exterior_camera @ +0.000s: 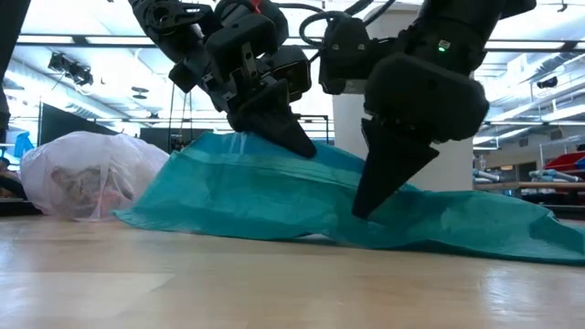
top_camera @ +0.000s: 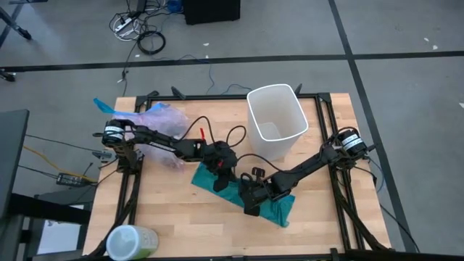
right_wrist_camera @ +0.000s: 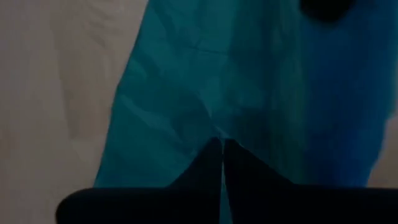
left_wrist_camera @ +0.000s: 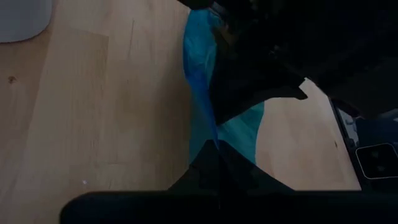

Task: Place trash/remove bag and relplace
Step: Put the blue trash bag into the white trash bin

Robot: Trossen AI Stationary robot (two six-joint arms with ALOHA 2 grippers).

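High view: the wooden desk (top_camera: 174, 217) carries, from largest to smallest, the empty white bin (top_camera: 275, 119), a flat teal-green bag (top_camera: 279, 210), the filled pale pink-lavender bag (top_camera: 156, 119) and a pale cup (top_camera: 130, 243) at the near edge. The bin stands unlined at the far side. This suggests the pink liner, with the trash (exterior_camera: 82, 187) visible through its film in the low view, is already out and set aside at the far-left corner, well apart from the bin. The teal bag lies in the middle, apparently as the replacement to be opened.

Both arms meet over it. The left gripper (top_camera: 220, 176) is raised off the desk near the bag's middle with fingers clenched. The low view shows its tip on a raised fold of film, which it appears to be pinching. The right gripper (exterior_camera: 370, 206) points down onto the bag's middle, fingers closed together. Judging from the right wrist view, film is probably caught between them, though the contact is too dark to confirm. Such a paired hold would serve to part the bag's layers.

The bag's mouth cannot be located. The left wrist view is largely blocked by dark arm parts.
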